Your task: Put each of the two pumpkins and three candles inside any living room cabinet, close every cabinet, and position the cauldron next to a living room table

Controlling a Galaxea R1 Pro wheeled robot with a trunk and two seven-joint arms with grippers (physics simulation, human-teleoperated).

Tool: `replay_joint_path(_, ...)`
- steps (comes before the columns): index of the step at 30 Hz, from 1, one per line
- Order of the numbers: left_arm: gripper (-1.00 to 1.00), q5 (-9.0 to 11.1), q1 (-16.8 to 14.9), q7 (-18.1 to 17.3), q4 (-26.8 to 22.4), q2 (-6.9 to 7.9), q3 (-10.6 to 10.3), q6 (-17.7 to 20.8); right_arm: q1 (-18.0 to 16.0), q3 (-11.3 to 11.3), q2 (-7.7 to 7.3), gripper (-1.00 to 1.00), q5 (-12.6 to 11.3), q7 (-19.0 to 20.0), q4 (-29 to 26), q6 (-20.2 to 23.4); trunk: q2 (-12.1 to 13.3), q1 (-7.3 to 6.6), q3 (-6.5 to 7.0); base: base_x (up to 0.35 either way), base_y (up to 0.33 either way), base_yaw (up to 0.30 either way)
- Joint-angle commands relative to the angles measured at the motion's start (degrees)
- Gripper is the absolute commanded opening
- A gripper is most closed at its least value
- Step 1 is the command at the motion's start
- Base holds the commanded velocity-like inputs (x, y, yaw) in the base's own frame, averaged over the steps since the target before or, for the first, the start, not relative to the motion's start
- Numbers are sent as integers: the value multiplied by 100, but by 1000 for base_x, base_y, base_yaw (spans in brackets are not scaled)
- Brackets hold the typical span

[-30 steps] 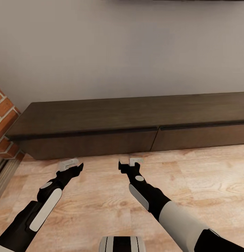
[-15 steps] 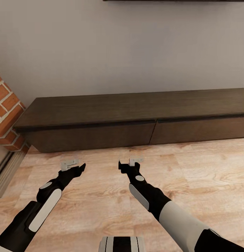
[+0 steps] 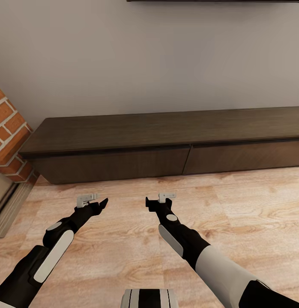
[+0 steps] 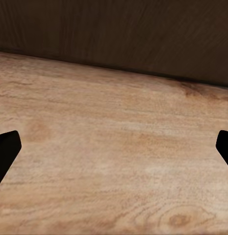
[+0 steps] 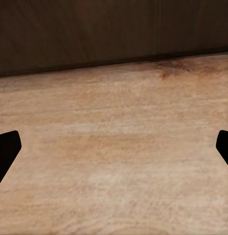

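The cabinet [image 3: 166, 128] is a long low dark-brown unit against the wall, and both of its drawer fronts sit flush and closed. Both arms reach out over the plank floor just short of it. My left gripper [image 3: 96, 203] is open and holds nothing; in its wrist view its black fingertips [image 4: 6, 152] stand far apart, with the cabinet front [image 4: 114, 34] ahead. My right gripper [image 3: 158, 201] is open and empty too, and its wrist view faces the cabinet front [image 5: 114, 29]. The pumpkins, candles, cauldron and table are out of view.
A red-brick fireplace corner [image 3: 8, 137] with a low hearth edge [image 3: 8, 205] stands at the left, close to the cabinet's end. A plain grey wall rises behind, with the TV's dark lower edge [image 3: 209, 1] at the top. Light wood floor [image 3: 252, 214] spreads to the right.
The whole view has shifted: the cabinet now sits higher and smaller in the picture, and more of the brick fireplace shows at left. Both arms keep their pose, grippers still open.
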Motion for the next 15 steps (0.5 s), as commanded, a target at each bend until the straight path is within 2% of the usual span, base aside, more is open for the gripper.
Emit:
replay_joint_path(1,100,62,-4,58,-9,8,-13,12,-7,30,-4,100,-40,-45,-7,2,-2,-1,-4,0,0,0)
replay_joint_path(3,100,63,-4,59,-9,7,-10,14,-5,29,-4,100,-40,-45,-7,2,-2,-1,-4,0,0,0)
replay_joint_path(15,100,79,-4,60,-1,2,0,15,-4,29,-4,100,-43,-53,-9,12,14,-32,261,0,0,0)
